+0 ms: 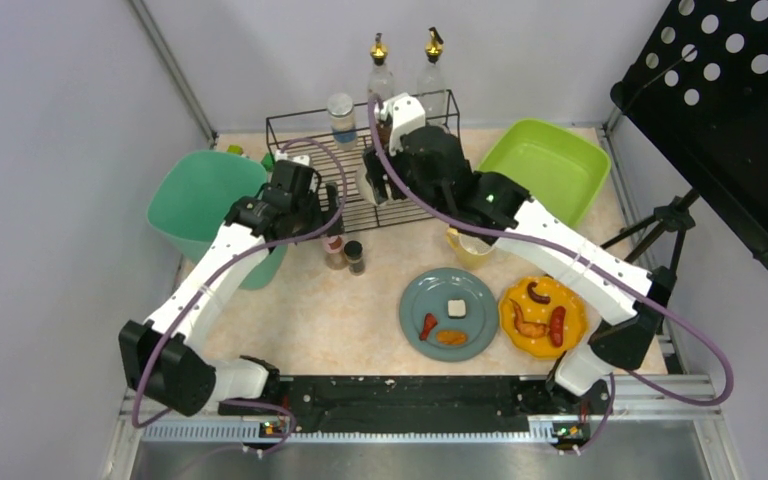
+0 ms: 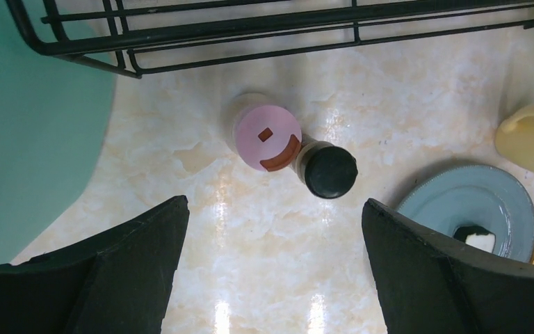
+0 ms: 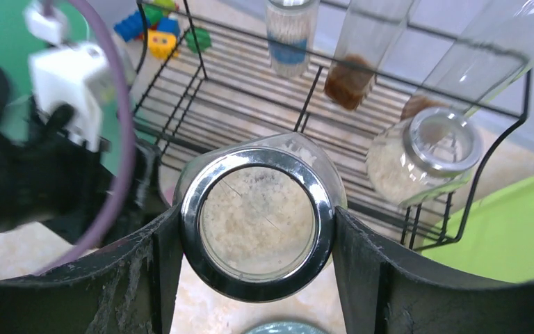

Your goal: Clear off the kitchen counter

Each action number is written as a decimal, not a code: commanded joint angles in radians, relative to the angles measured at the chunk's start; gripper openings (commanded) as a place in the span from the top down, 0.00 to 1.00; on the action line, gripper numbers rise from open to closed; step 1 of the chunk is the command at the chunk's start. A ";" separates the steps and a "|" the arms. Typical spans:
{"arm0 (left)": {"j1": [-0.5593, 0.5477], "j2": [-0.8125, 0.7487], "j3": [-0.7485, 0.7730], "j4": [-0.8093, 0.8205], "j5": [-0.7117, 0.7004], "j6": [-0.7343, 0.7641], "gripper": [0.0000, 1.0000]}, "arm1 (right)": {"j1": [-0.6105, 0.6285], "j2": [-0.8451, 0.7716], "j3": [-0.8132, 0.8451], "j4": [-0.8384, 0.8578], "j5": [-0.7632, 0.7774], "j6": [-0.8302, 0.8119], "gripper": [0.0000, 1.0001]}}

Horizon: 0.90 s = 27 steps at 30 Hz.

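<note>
The right claw [image 3: 257, 233] is clenched on a glass jar [image 3: 257, 219] of white grains, with a black finger pressed against each side of its chrome rim. Past the jar's lower edge lies the kitchen counter [image 1: 310, 310], pale and speckled. The jar hangs clear of it. Just behind the jar is the black wire rack [image 1: 355, 212], which holds a second grain jar [image 3: 424, 156] and some taller bottles cut off at the top of the right wrist view.

The left claw [image 2: 274, 236] is released, its fingers spread wide above bare counter. Ahead of it, a pink-lidded shaker [image 2: 266, 137] touches a black-capped bottle [image 2: 329, 170].

Only the top view takes in the whole counter, including the blue plate [image 1: 440, 290] and the yellow plate [image 1: 572, 300], but there the right claw covers part of the held jar. The left wrist view crops the yellow plate at its right edge.
</note>
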 commanded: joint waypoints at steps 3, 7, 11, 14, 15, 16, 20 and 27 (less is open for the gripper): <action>-0.001 0.149 0.070 -0.015 -0.029 -0.113 0.01 | -0.061 0.053 0.210 -0.021 -0.002 -0.042 1.00; -0.001 0.246 0.140 -0.095 -0.045 -0.180 0.01 | -0.111 0.152 0.339 -0.063 -0.069 -0.021 1.00; -0.002 0.270 0.133 -0.081 -0.042 -0.200 0.01 | -0.143 0.272 0.490 -0.116 -0.100 -0.016 1.00; -0.002 0.273 0.124 -0.069 -0.044 -0.202 0.01 | -0.172 0.360 0.589 -0.155 -0.134 -0.001 1.00; -0.002 0.279 0.125 -0.067 -0.043 -0.202 0.01 | -0.178 0.377 0.600 -0.158 -0.143 0.006 1.00; -0.001 0.283 0.127 -0.067 -0.045 -0.206 0.01 | -0.187 0.394 0.603 -0.159 -0.151 0.014 1.00; -0.001 0.296 0.114 -0.051 -0.033 -0.216 0.01 | -0.213 0.443 0.600 -0.158 -0.182 0.049 1.00; -0.001 0.324 0.091 -0.019 0.010 -0.239 0.01 | -0.267 0.510 0.608 -0.168 -0.247 0.096 1.00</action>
